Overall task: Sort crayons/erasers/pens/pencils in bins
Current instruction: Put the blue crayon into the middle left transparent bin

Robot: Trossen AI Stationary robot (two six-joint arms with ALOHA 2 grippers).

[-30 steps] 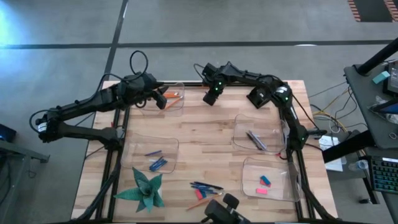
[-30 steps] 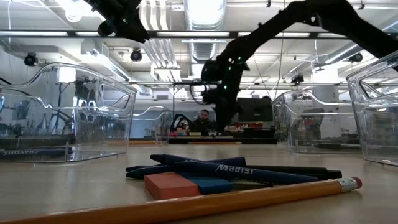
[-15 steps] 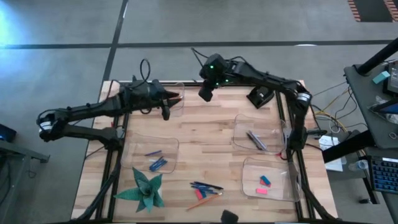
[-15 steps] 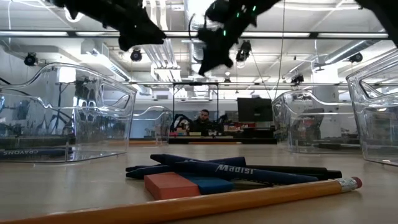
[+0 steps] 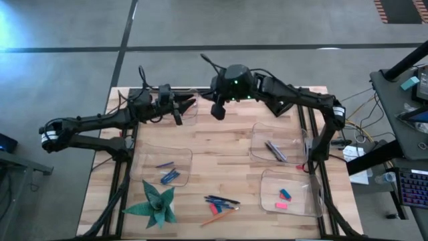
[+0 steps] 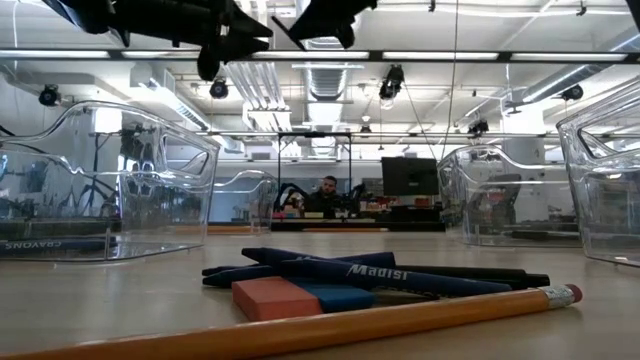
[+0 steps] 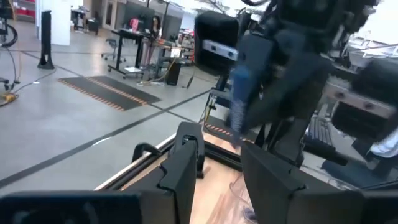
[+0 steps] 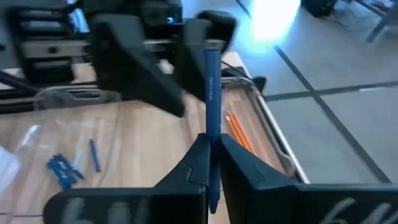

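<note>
Four clear bins sit on the bench: pencils, crayons, pens, erasers. The right claw grips a blue crayon; the left claw hangs part open above the pencil bin.

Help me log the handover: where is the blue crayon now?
The blue crayon is clamped in the right gripper, above the table's far middle, facing the left gripper beside the pencil bin.

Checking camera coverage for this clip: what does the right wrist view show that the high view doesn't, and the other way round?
Only the right wrist view shows the right gripper shut on a blue crayon, held upright. Only the high view shows the eraser bin, the green paper star and the loose pile at the front edge. Both show the orange pencils in their bin and the blue crayons.
</note>
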